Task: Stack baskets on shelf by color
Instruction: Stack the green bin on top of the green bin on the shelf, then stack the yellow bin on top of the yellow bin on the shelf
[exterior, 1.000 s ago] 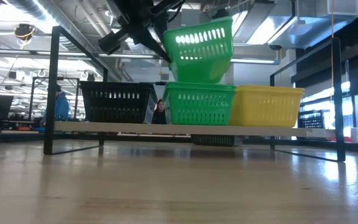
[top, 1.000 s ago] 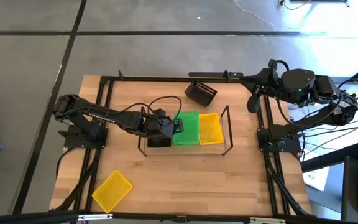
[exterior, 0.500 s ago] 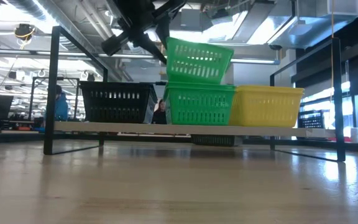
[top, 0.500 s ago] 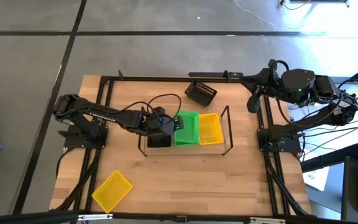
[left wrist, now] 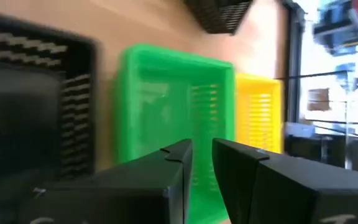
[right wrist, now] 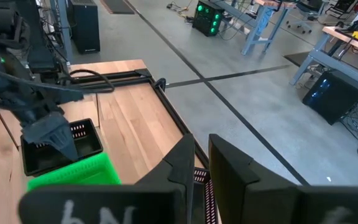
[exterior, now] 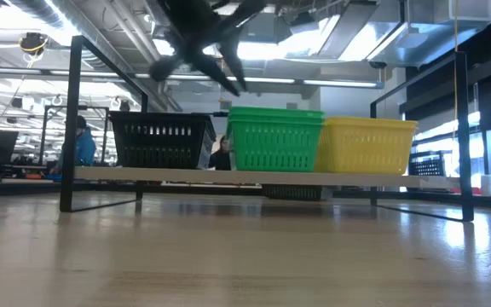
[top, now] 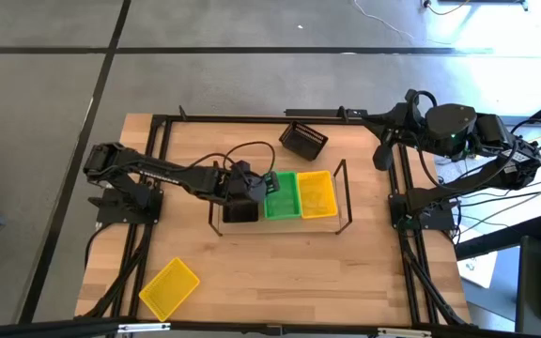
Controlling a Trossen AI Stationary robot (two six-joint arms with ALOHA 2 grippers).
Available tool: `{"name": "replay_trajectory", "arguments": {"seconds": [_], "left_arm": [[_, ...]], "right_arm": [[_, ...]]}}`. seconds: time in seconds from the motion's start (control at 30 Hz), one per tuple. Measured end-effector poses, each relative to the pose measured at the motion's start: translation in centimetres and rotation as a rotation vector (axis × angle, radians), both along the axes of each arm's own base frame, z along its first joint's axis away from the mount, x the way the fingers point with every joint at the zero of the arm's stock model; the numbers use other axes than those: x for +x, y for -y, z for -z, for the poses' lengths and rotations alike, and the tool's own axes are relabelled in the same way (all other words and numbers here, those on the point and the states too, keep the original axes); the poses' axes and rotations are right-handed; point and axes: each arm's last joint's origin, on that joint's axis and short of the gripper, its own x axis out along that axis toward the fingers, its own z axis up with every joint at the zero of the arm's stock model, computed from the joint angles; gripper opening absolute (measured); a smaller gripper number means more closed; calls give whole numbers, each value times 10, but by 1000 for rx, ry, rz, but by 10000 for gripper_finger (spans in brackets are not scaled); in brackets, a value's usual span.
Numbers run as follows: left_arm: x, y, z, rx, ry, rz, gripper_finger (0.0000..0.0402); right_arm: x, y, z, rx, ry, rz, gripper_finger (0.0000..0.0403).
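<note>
**A:** Start with the big things. What stands on the table (top: 280, 272)?

**B:** The shelf (top: 344, 192) sits near the middle of the table, and it carries three baskets side by side: a black basket (exterior: 158, 140), a green basket (exterior: 273, 138) in the middle and a yellow basket (exterior: 366, 145). In the low view the green one stands a little higher than its neighbours; another is nested inside it.

**A:** Any baskets off the shelf?

**B:** Two. A second black basket (top: 303, 141) lies tilted on the table behind the shelf, and a second yellow basket (top: 169, 287) lies near the table's front left corner, well apart from everything else. So the count showing is two black, two yellow, two green.

**A:** And the grippers?

**B:** The left gripper (top: 256, 187) hangs over the shelf, above the line where the black basket meets the green one. In its wrist view the fingers (left wrist: 178, 163) stand a narrow gap apart with nothing between them, released. The right gripper (top: 383, 155) waits at the table's right edge, up off the surface; its fingers show a narrow gap too, and hold nothing.
</note>
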Motion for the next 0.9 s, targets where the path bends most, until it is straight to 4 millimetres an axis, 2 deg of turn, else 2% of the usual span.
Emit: {"name": "replay_trajectory", "arguments": {"seconds": [0.23, 0.43, 0.7, 0.9], "left_arm": [[1, -8, -5, 102, -25, 67, 53], [-5, -12, -28, 266, -82, 235, 53], [-41, -14, -79, 381, -102, 324, 53], [-83, -6, -112, 462, -173, 477, 56]], "right_arm": [[0, 0, 0, -3, -2, -1, 47], [0, 0, 0, -3, -2, -2, 47], [1, -1, 0, -33, -29, -46, 47], [12, 2, 3, -22, -61, -156, 47]]}}
